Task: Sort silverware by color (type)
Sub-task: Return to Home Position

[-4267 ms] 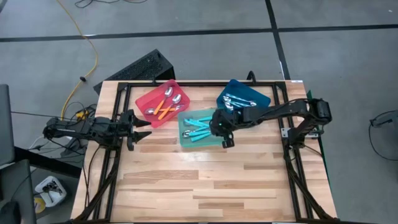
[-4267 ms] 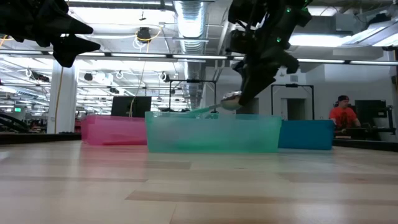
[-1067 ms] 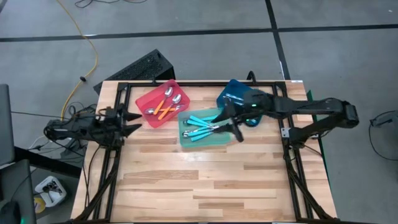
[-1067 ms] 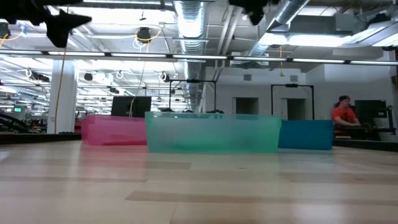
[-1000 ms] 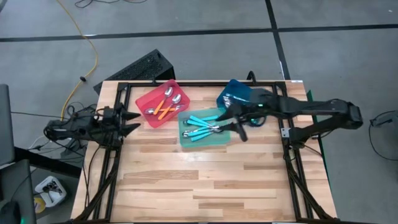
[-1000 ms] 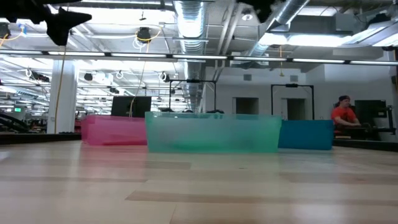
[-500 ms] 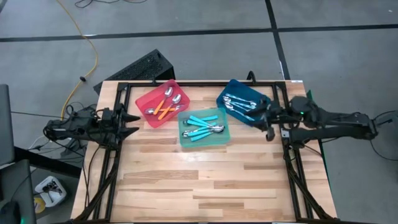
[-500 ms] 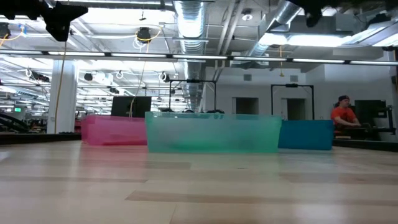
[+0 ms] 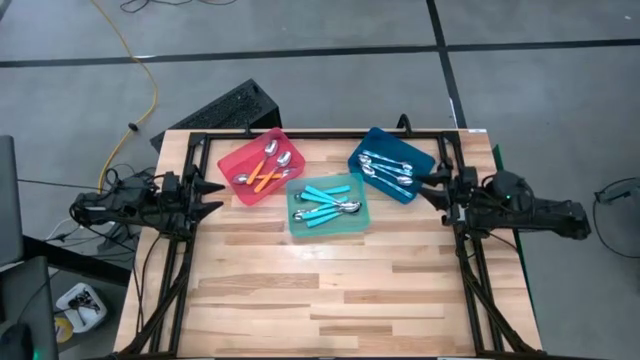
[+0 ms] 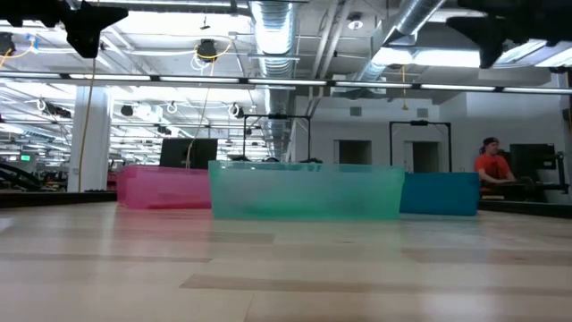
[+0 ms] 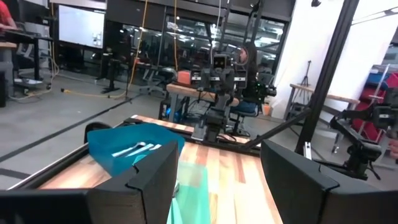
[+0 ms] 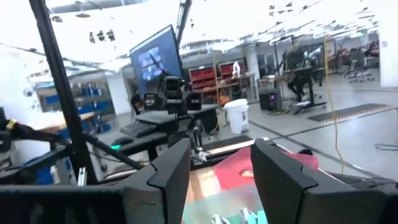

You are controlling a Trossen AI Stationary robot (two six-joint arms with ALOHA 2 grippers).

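Note:
Three trays stand on the table's far half. The red tray (image 9: pixel 262 165) holds orange-handled spoons, the teal tray (image 9: pixel 328 205) teal-handled ones, and the blue tray (image 9: pixel 392 164) pale silver ones. The spoons lie flat on the tray floors. My left gripper (image 9: pixel 212 196) hovers open at the table's left edge, level, pointing at the trays, with nothing between its fingers (image 11: pixel 134 186). My right gripper (image 9: pixel 432 188) hovers open at the right edge beside the blue tray, also empty (image 12: pixel 221 177). In the low view both grippers show only at the top corners.
A black frame rail (image 9: pixel 300 134) runs along the table's far edge, and side rails run under both arms. A black speckled box lies on the floor beyond the far left corner. Bare wood (image 9: pixel 320 290) fills the near half. A person in red (image 10: pixel 491 165) sits far behind the table.
My right gripper has drawn back from above the teal tray toward the table's right edge, past the blue tray, and has tipped toward level. It has opened and is now empty. The spoon it held now lies in the teal tray; the trays have not moved.

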